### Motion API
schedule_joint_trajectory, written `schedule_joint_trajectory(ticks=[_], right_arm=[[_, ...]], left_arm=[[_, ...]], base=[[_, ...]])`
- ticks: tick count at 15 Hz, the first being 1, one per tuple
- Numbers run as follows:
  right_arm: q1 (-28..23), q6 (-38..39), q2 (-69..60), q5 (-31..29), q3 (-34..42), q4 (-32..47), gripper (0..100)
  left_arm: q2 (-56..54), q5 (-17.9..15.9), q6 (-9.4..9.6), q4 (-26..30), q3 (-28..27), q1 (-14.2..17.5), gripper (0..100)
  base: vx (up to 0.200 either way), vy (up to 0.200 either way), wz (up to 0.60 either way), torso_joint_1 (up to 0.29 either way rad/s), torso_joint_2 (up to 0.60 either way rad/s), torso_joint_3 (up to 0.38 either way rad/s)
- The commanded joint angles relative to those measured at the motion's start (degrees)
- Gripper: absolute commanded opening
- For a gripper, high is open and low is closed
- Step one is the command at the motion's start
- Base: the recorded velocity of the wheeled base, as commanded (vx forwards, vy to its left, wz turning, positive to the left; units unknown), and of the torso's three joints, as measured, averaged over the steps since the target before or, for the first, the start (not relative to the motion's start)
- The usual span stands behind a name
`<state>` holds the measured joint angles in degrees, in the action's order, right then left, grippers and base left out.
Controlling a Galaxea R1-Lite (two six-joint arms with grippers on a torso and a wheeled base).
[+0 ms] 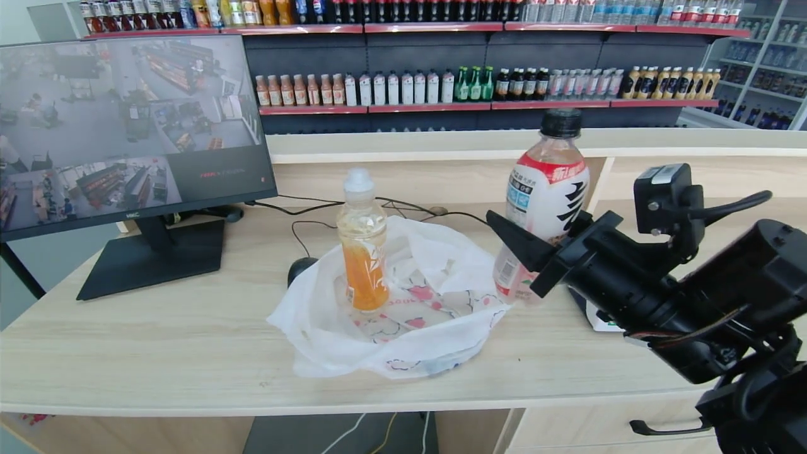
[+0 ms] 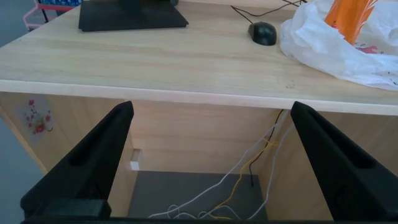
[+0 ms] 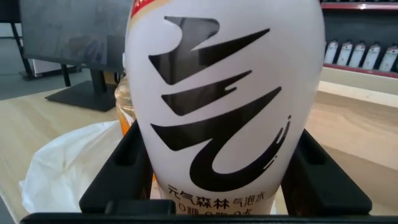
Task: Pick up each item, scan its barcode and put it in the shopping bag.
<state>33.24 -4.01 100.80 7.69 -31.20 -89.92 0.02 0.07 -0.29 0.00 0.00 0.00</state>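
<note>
Right end effector [image 1: 539, 249]: clamped on white-labelled bottle [image 1: 547, 189], upright just beside shopping bag [image 1: 410, 328], likely ready for bagging. Orange bottle [image 1: 362, 252]: standing inside bag, on surface [image 1: 157, 340]. Left end effector [image 2: 211, 109]: spread wide, empty, below surface edge.

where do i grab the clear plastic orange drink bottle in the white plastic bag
Probably the orange drink bottle midway up, level, from the robot's left: it stands upright, the white bag sags round its base, and the right gripper with its white-labelled bottle crowds the other side.

bottle [image 3: 224, 112] top cropped, mouse [image 1: 301, 268] partly hidden
</note>
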Motion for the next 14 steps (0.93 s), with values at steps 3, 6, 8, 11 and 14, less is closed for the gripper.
schedule_joint_trajectory(ticks=[3,6,8,11,14], right_arm=[[5.0,1.2,7.7,-2.6,-7.9,-0.1,0],[8.2,1.6,11.6,-2.9,-10.4,-0.1,0],[8.7,2.4,15.2,-3.2,-12.4,-0.1,0],[7.9,2.6,19.2,-3.3,-15.1,-0.1,0],[7.9,2.8,22.3,-3.3,-15.2,-0.1,0]], left_arm=[[0.0,0.0,0.03,0.0,0.0,0.0,100],[0.0,0.0,0.03,0.0,0.0,0.0,100],[0.0,0.0,-0.06,0.0,0.0,0.0,100],[0.0,0.0,0.03,0.0,0.0,0.0,100],[0.0,0.0,0.03,0.0,0.0,0.0,100]], base=[[0.0,0.0,0.0,0.0,0.0,0.0],[0.0,0.0,0.0,0.0,0.0,0.0],[0.0,0.0,0.0,0.0,0.0,0.0],[0.0,0.0,0.0,0.0,0.0,0.0],[0.0,0.0,0.0,0.0,0.0,0.0]])
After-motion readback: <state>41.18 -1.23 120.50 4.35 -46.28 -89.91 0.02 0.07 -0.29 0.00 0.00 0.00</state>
